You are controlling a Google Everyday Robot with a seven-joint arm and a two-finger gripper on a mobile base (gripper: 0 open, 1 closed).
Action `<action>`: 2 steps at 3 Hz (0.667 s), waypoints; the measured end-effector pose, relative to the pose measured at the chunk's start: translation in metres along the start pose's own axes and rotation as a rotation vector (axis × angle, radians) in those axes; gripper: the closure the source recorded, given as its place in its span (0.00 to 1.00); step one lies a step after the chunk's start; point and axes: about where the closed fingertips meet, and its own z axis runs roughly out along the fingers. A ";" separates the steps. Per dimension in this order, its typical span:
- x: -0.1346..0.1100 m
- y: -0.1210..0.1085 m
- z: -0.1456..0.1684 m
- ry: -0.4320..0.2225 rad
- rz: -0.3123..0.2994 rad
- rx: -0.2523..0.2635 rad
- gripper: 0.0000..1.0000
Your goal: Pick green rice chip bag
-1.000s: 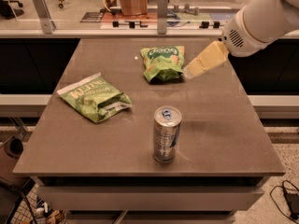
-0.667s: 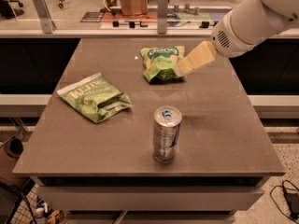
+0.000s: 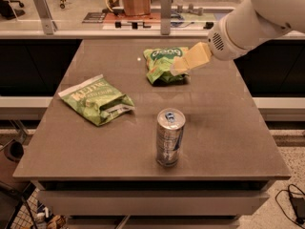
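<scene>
The green rice chip bag (image 3: 162, 63) is bright green with a dark green oval logo and lies at the back middle of the brown table (image 3: 228, 128). My gripper (image 3: 177, 68) comes in from the right on a white arm. Its pale tip overlaps the bag's right edge, just above it or touching; I cannot tell which.
A flatter lime-green KETTLE bag (image 3: 96, 100) lies at the left of the table. A silver can (image 3: 169, 137) stands upright near the front middle. Behind the table is a counter with a brown paper bag (image 3: 136, 1).
My gripper has moved left and slightly down, from beside the bag's right side to over its right edge. The bags and the can have not moved.
</scene>
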 end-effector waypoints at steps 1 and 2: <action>-0.002 0.017 0.029 0.025 -0.015 -0.034 0.00; -0.004 0.043 0.062 0.055 -0.035 -0.061 0.00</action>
